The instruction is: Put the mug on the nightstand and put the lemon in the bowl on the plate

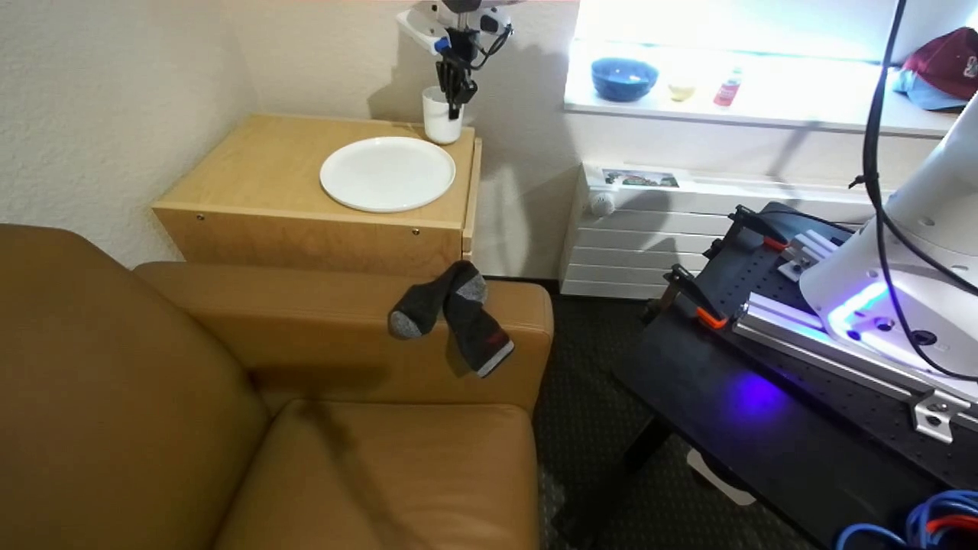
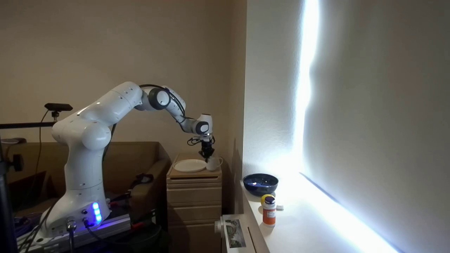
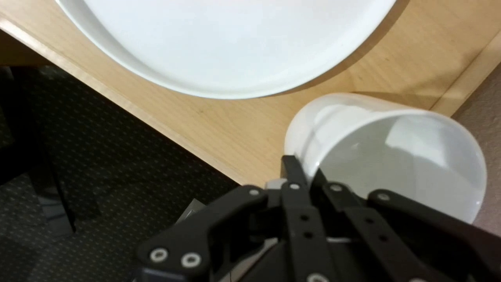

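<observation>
The white mug [image 1: 434, 124] is upright at the window-side corner of the nightstand [image 1: 252, 176], beside the white plate [image 1: 388, 174]. I cannot tell if its base touches the top. My gripper [image 3: 304, 166] is shut on the mug's rim, one finger inside and one outside, in the wrist view. The gripper [image 2: 206, 157] also shows above the nightstand in an exterior view. The blue bowl [image 2: 260, 185] sits on the windowsill. The yellow lemon [image 2: 266, 199] is beside it, partly hidden by a bottle; it looks pale in an exterior view [image 1: 681, 92].
A white and orange bottle [image 2: 269, 212] stands on the windowsill [image 2: 295, 225]. A cap [image 1: 943, 69] lies farther along the sill. A brown sofa [image 1: 344, 305] with dark socks [image 1: 458, 313] on its arm adjoins the nightstand. A wall rises behind the mug. A radiator [image 1: 649, 229] is below the sill.
</observation>
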You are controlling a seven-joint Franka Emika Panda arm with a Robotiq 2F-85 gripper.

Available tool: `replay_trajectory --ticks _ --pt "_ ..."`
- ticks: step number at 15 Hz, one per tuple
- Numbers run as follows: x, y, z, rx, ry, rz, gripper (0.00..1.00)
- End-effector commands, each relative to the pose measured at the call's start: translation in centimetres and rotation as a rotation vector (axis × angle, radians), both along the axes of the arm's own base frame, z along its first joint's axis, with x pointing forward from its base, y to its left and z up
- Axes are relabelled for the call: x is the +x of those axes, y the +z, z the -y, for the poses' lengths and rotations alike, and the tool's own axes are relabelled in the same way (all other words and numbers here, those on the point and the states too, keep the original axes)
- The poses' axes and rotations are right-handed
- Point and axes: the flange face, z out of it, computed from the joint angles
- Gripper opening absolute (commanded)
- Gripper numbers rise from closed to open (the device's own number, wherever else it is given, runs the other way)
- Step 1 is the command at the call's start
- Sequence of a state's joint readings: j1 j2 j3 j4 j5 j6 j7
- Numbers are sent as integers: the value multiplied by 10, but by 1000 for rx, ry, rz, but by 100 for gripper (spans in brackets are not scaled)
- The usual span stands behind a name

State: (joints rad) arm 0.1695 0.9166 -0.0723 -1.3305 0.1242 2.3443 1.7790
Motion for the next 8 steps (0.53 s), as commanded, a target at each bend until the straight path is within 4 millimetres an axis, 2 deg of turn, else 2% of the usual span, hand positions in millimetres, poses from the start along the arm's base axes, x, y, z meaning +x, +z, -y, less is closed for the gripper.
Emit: replay_trajectory --ticks 1,4,5,6,8 --pt "12 -3 -6 -17 14 7 1" --pt "15 -6 -8 -18 22 -10 1" --pt "16 -5 -8 -21 18 -18 12" --pt "16 -6 -8 -12 17 -22 31" --pt "18 -1 -8 -14 16 -17 44"
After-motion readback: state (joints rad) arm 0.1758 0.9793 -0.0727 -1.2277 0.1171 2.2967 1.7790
